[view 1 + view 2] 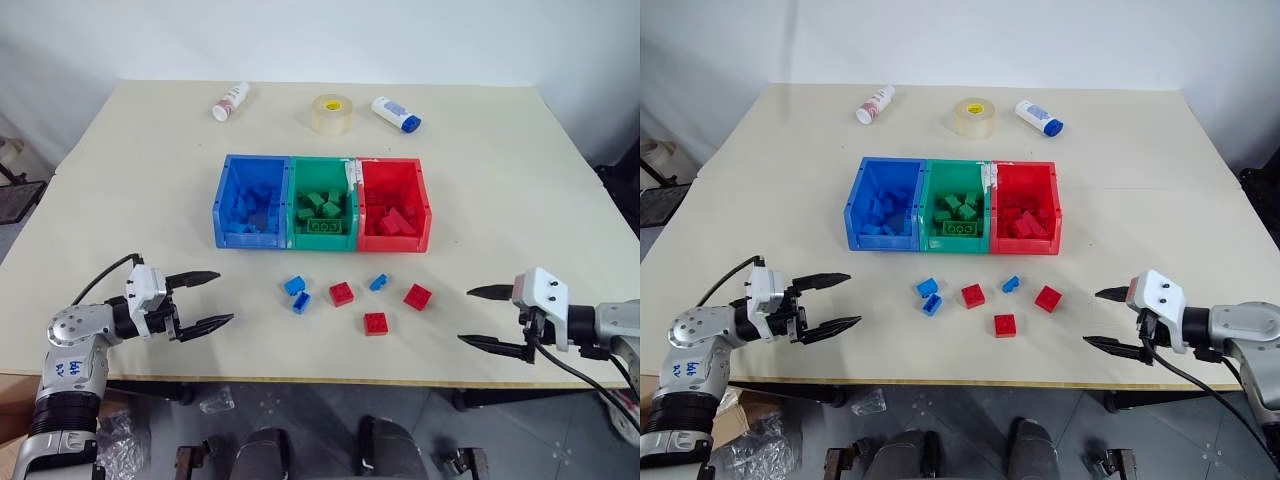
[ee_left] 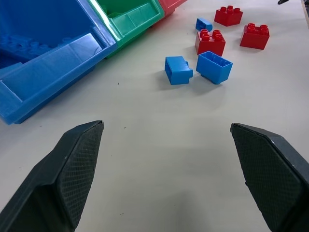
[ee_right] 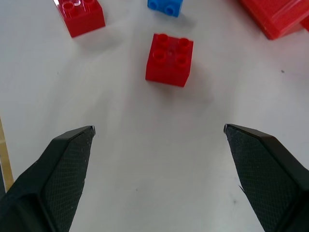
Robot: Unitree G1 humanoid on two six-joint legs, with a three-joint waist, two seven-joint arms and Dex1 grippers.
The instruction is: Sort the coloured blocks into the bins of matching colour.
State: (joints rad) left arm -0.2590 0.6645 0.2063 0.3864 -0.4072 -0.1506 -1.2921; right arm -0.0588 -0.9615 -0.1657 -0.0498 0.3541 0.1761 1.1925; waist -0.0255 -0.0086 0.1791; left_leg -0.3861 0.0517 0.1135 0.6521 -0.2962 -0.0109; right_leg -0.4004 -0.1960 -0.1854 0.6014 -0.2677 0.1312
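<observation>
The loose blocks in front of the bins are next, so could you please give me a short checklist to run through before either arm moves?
1. Left gripper open and holding nothing: ok.
2. Right gripper open and holding nothing: ok.
3. Loose blocks apart enough to pick singly: ok for the three red blocks and the small blue block; not ok for the two blue blocks, which lie close together.
4. Bins open-topped with room: blue bin, green bin, red bin ok.
5. Path from blocks to bins unobstructed: ok; tape roll and bottles lie behind the bins.
</observation>
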